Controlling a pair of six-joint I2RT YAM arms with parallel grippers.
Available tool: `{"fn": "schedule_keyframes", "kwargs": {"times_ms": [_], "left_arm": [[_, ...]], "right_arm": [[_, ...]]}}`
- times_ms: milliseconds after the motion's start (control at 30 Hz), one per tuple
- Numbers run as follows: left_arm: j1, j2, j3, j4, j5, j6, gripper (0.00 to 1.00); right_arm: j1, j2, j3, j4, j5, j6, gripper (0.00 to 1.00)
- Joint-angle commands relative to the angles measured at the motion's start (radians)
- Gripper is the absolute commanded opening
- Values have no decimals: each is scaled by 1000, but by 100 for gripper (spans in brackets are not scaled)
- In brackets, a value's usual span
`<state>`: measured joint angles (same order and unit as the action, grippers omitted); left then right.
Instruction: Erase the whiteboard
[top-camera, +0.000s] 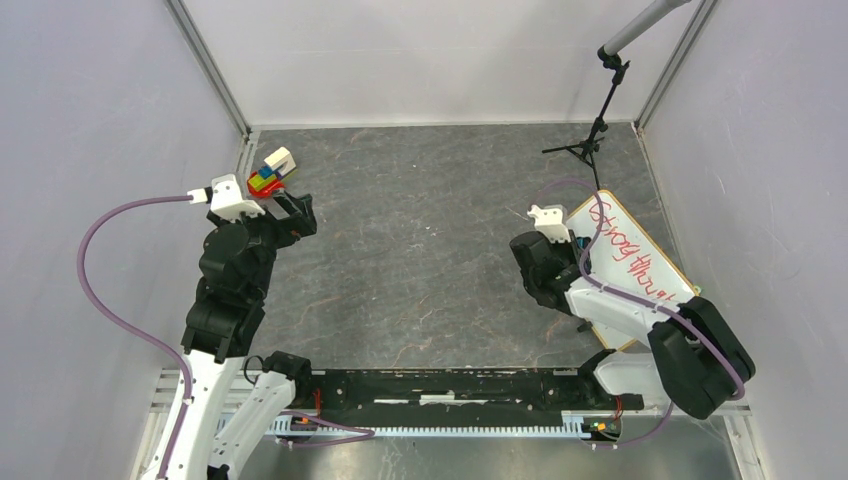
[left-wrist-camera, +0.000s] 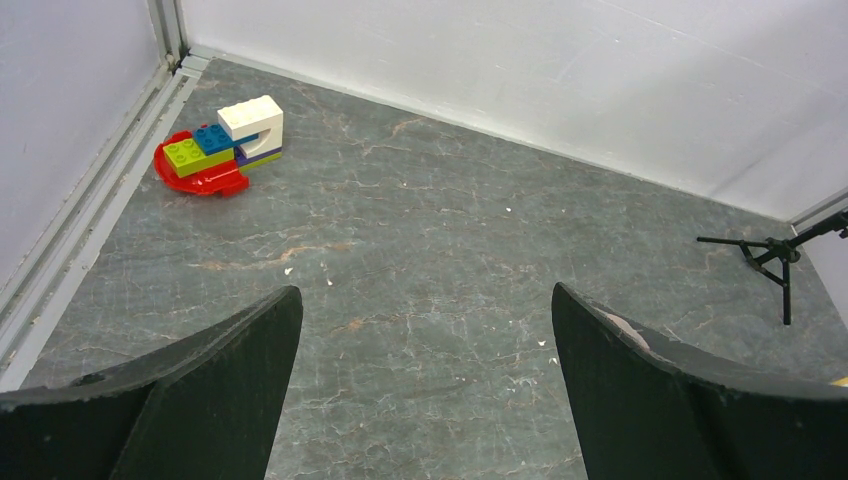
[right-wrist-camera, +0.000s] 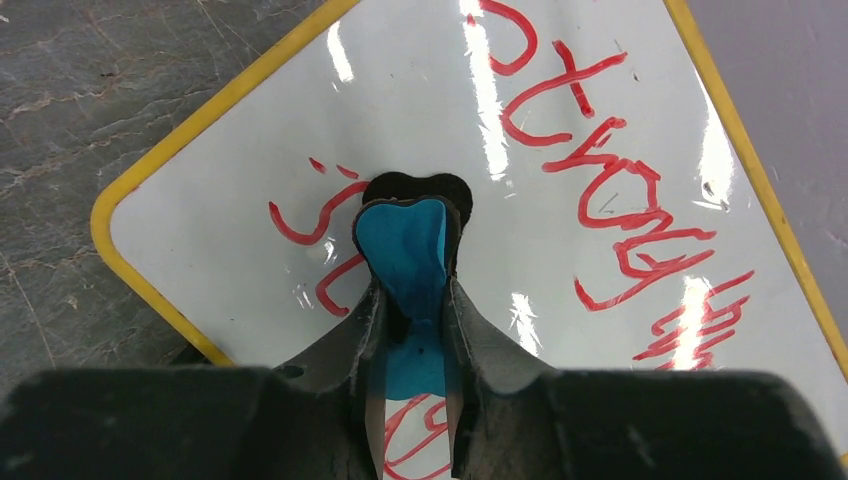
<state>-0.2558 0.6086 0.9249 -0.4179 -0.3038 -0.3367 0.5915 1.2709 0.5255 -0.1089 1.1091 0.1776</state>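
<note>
Right gripper (right-wrist-camera: 412, 300): fingers closed tight on a blue eraser (right-wrist-camera: 405, 245), which is pinched by its sides and sticks out ahead of the fingertips.

Whiteboard (right-wrist-camera: 420, 110): lies flat on the table (left-wrist-camera: 450, 220) by the right edge, turned diagonally. Red writing (right-wrist-camera: 610, 190) runs along most of its length, and no wiped patch is evident.

The eraser tip is over the board's left corner region, among the first red strokes. Its shadow sits right at the tip, so it is at or just off the surface; I cannot confirm contact.

Step in hand, as judged: start of wiping.
- Press lightly so the soft face flattens.
- Sweep along the line of text in overlapping passes.
- Keep the fingertips off the board.
- The board is loose and may slide toward the wall under a sideways push, so keep the strokes short.

Right arm pose: elbow folded near the table's near right corner, forearm reaching mostly left and somewhat forward, wrist pitched down over the board.

Left gripper (left-wrist-camera: 425, 300): spread wide, holding nothing, hovering above the table's left side. Toy bricks (left-wrist-camera: 225, 145) lie toward the far left corner.
</note>
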Motion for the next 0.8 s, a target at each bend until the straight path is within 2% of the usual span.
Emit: {"fn": "schedule_keyframes", "kwargs": {"times_ms": [0,400,600,767], "left_arm": [[-5,4,18,31,15,3,100],[-5,12,18,31,20,1,100],[-5,16,17,32,23,1,100],[-5,19,17,31,26,0,100]], "right_arm": [[-12,31,43,83,-58,-25,22],[-1,170,116,175,-206,-57,21],[-2,168,123,164,-159,-53,21],[-21,115,133,49,-6,15,20]]}}
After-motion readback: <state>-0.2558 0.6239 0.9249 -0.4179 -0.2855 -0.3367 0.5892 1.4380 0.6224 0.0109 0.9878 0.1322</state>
